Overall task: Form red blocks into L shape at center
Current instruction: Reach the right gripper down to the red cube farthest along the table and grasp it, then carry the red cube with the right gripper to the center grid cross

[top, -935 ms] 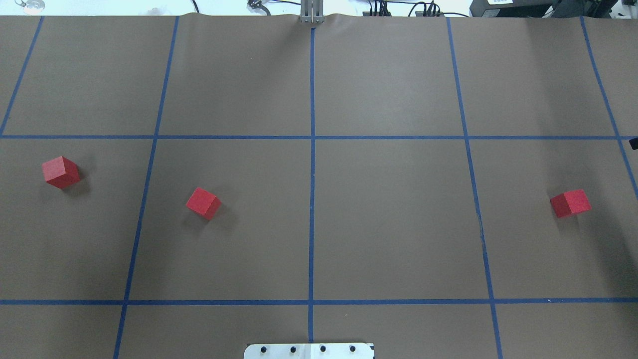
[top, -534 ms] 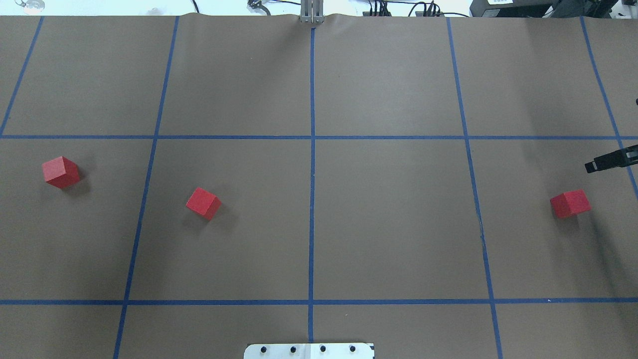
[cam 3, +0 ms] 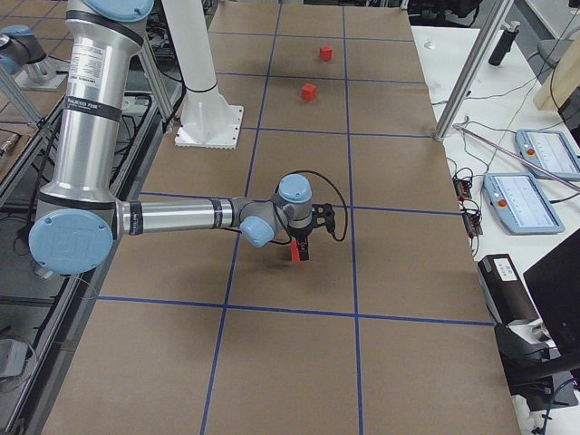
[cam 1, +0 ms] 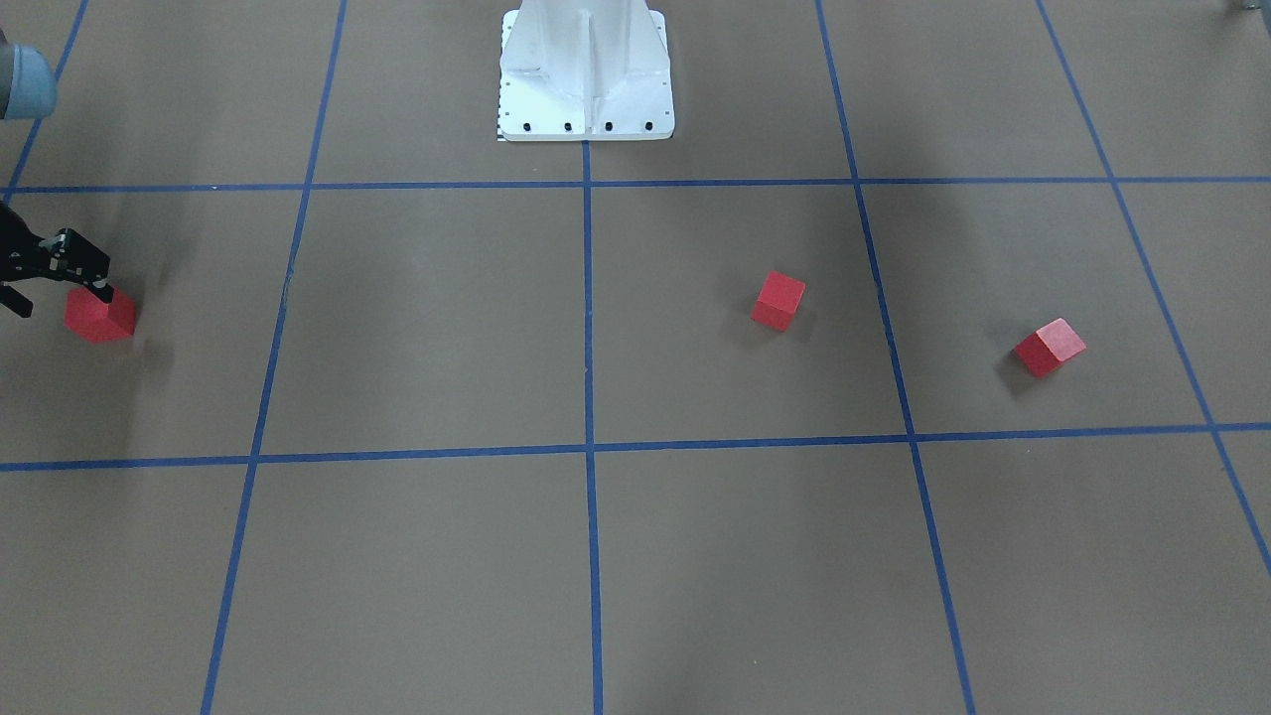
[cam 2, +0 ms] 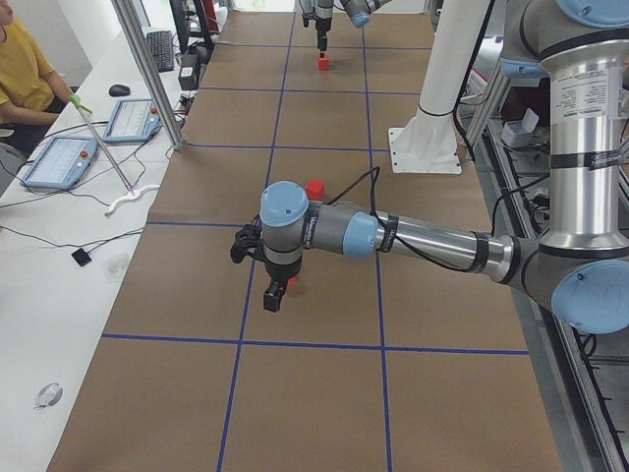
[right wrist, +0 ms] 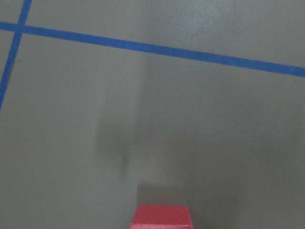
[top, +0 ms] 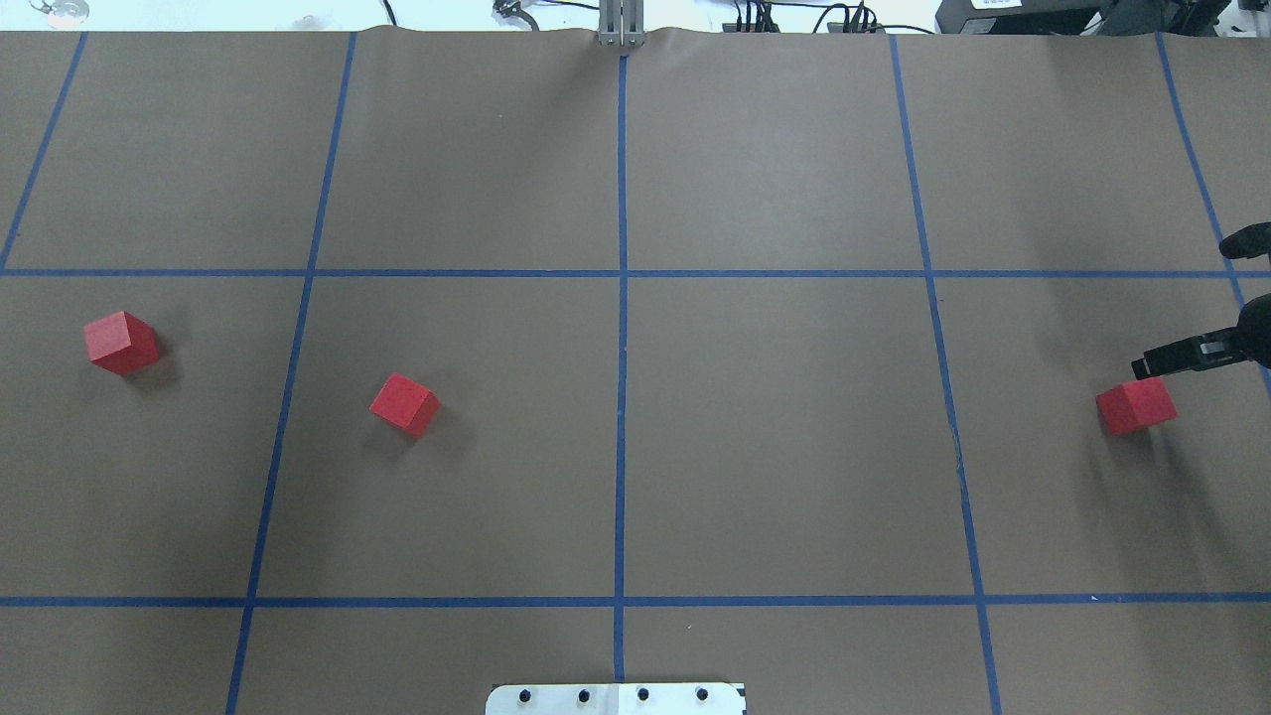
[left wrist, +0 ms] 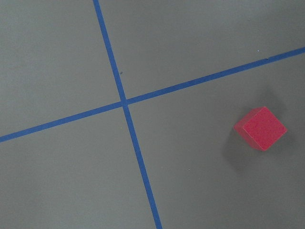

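Observation:
Three red blocks lie apart on the brown board: one at far left [top: 121, 343], one left of middle [top: 404, 405], one at far right [top: 1136, 405]. The center [top: 695, 427], where the blue tape line runs, holds no block. My right gripper [cam 1: 58, 298] hangs open just above the far-right block [cam 1: 99, 315]; one finger [top: 1177, 356] reaches over the block's far edge. That block shows at the bottom of the right wrist view [right wrist: 162, 217]. My left gripper [cam 2: 276, 293] hovers near the far-left block [left wrist: 260, 128]; it is open.
The white robot pedestal [cam 1: 586, 79] stands at the board's near middle edge. A person in yellow [cam 2: 20, 69] sits at a side bench with tablets [cam 2: 59, 157]. Metal posts [cam 3: 471, 63] rise along the board's far side.
My right gripper has come in from the right edge and moved nearer the far-right block. None of the three blocks has moved.

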